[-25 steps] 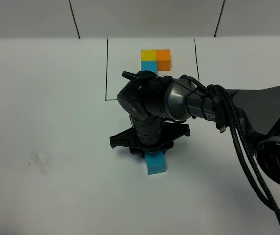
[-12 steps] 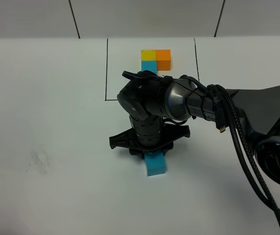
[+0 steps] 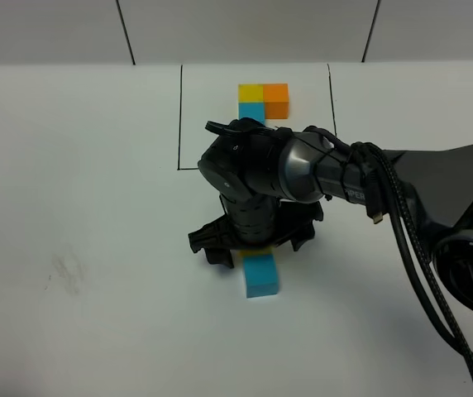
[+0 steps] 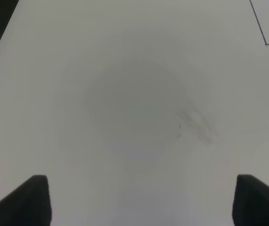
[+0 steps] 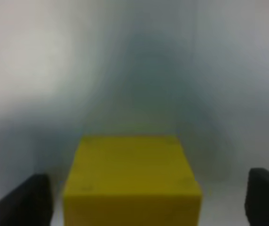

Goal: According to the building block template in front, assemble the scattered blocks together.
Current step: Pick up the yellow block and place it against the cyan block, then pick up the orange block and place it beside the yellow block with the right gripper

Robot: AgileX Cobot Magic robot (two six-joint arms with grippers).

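Note:
The template point(image 3: 263, 101), an L of yellow, orange and blue cubes, lies at the back inside a thin black rectangle point(image 3: 179, 116). A loose cyan-blue cube point(image 3: 261, 275) sits in front of it on the white table. My right gripper point(image 3: 253, 246) points down just behind this cube, reaching across the middle. In the right wrist view the right gripper point(image 5: 148, 200) is open and straddles a loose yellow cube point(image 5: 132, 176), with a gap on each side. The loose orange cube is hidden. My left gripper point(image 4: 139, 202) is open and empty above bare table.
The white table point(image 3: 79, 165) carries a faint grey smudge point(image 3: 67, 273) at the left, which also shows in the left wrist view point(image 4: 198, 125). A corner of the black rectangle point(image 4: 265, 44) shows there too. The right arm and its cables point(image 3: 402, 215) cover the right side.
The right gripper's fingers have moved apart around the yellow cube. The cyan-blue cube and the template have not moved.

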